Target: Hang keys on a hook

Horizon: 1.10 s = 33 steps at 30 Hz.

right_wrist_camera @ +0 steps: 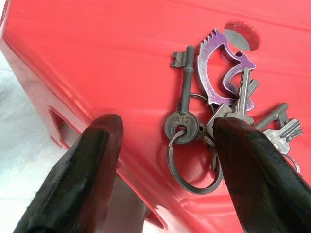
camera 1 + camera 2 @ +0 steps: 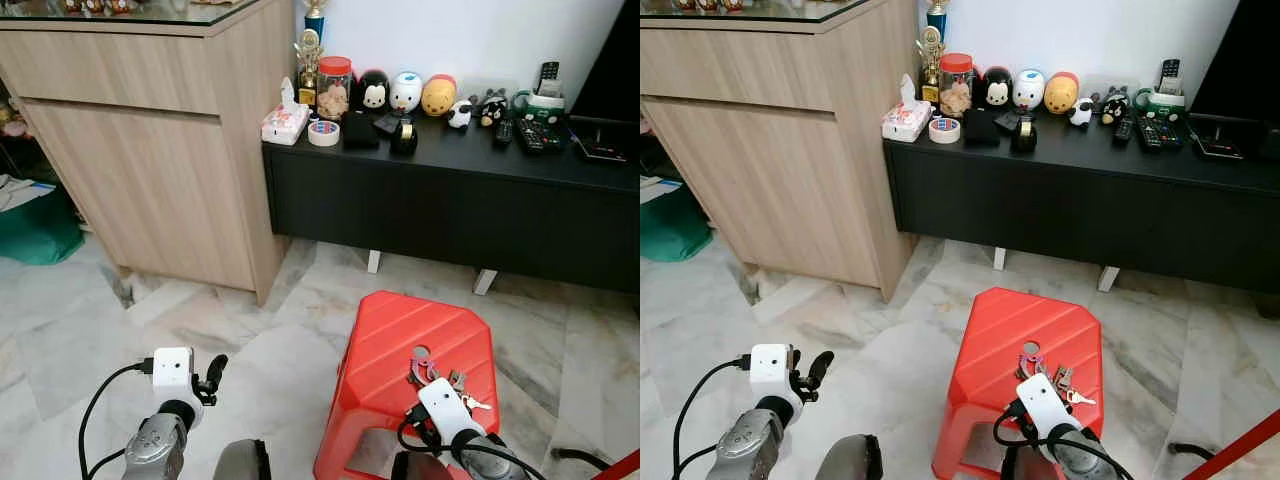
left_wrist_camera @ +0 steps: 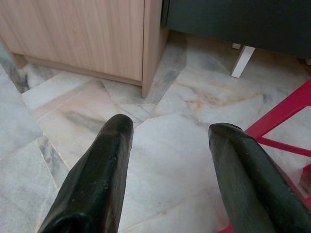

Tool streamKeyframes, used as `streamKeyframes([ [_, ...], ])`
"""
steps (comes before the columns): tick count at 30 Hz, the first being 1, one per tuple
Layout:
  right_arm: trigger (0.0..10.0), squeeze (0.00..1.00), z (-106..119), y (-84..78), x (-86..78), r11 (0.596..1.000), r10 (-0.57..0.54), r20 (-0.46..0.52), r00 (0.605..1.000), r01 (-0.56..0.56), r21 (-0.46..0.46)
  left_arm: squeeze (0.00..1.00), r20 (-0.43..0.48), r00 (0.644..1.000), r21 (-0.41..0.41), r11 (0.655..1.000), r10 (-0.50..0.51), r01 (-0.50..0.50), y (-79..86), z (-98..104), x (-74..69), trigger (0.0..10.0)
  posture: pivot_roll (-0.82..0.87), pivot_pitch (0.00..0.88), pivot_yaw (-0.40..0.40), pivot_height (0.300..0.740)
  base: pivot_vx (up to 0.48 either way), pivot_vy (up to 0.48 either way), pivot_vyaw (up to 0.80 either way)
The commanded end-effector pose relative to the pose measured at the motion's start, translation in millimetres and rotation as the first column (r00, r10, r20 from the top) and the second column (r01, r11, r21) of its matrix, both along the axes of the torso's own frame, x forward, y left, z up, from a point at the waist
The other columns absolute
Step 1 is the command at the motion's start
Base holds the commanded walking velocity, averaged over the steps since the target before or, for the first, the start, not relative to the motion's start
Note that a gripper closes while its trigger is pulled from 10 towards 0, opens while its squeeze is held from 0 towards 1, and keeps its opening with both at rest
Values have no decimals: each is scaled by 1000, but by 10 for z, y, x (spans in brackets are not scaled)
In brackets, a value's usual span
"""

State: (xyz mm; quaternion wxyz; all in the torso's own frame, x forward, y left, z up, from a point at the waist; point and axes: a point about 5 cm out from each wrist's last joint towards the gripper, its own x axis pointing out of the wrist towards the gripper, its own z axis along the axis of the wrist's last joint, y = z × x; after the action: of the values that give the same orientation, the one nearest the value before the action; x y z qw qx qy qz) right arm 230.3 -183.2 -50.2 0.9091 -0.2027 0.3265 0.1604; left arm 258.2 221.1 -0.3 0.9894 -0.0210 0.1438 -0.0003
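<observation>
Right gripper [image 1: 165, 133] (fingers spread) straddling keys [image 1: 214, 97].

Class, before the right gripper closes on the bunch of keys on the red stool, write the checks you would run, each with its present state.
1. Keys lie flat on the red stool: ok.
2. Right gripper open, fingers either side of the ring: ok.
3. Key stamped A12 and its ring fall between the fingers: ok; the outer keys lie beyond the far finger.
4. Left gripper open over the marble floor, clear of the stool top: ok.
5. Hook located: cannot tell.
6. Keys centred on the stool: roughly, they lie by its central hole.
</observation>
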Motion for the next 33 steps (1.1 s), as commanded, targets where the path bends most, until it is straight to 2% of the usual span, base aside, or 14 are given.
streamKeyframes([
  [1,10000,0,0,-12,17,1000,-4,-14,1000,4,-14,0,-5,1000,17,1000,-10,10,29,9,-4,10000,30,0,-4,600,0,0,0],
  [9,9804,0,-15,-5,23,999,-7,-46,999,6,-35,0,-8,1000,23,1000,-12,12,43,17,4,10000,39,0,-1,600,0,0,0],
  [10,4784,0,-18,-5,22,999,-9,-52,999,7,-32,0,-9,1000,23,1000,-12,12,45,17,6,10000,41,0,-1,600,0,0,0],
  [11,4314,0,-23,-3,19,1000,-8,-65,998,6,-30,0,-11,1000,23,1000,-12,12,48,19,9,10000,41,0,0,600,0,0,0],
  [12,4314,0,-27,-3,17,1000,-7,-72,997,5,-30,0,-11,1000,23,1000,-11,12,50,19,9,10000,41,0,1,600,0,0,0],
  [14,2196,0,-32,-6,13,999,-10,-81,997,7,-32,0,-12,1000,23,1000,-11,11,52,19,9,10000,41,0,1,600,0,0,0],
  [15,0,0,-35,-8,11,999,-12,-86,996,9,-32,0,-13,1000,23,1000,-11,11,54,20,10,10000,46,0,0,600,0,0,0],
  [19,157,0,-52,-15,-6,999,-14,-114,993,11,-30,0,-16,1000,24,1000,-10,10,60,19,10,10000,45,0,0,600,0,0,0],
  [21,9255,0,-59,-21,-14,999,-16,-122,992,12,-35,0,-20,1000,21,1000,-9,9,60,15,9,10000,45,0,0,600,0,0,0],
  [23,10000,0,-74,-40,-29,998,-26,-140,990,19,-56,0,-24,1000,18,1000,-8,8,60,10,7,10000,45,0,0,600,0,0,0],
  [31,10000,0,-81,-48,-29,997,-62,-155,986,54,-59,0,-28,1000,20,1000,-4,5,75,9,-4,10000,64,0,-4,600,0,0,0],
  [33,10000,0,-57,-14,12,997,-76,-142,987,73,-24,0,-33,999,22,1000,-4,5,83,5,-8,10000,63,0,-1,600,0,0,0],
])
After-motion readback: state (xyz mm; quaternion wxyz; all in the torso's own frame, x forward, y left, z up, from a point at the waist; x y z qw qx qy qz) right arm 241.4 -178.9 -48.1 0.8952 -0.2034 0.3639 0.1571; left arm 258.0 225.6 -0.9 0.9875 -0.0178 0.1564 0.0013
